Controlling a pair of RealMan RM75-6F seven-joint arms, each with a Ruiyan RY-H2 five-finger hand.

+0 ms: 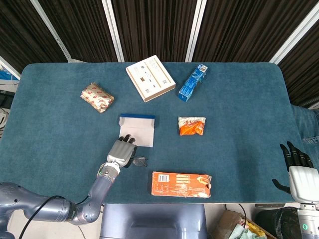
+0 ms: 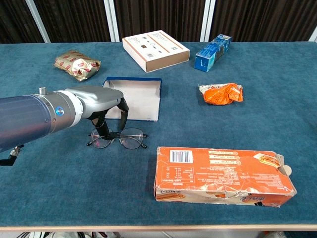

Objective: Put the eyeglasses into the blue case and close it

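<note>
I'm at the pick-up step: my left hand [image 2: 101, 106] hovers over the eyeglasses [image 2: 118, 138] lying near the open blue case [image 2: 134, 96], fingers reaching down, nothing gripped yet; next I must pinch the frame

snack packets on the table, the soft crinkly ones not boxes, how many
2. A gold and red snack packet lies at the far left of the table, and an orange snack packet lies near the middle, right of the open blue case. None appears hidden.
</note>
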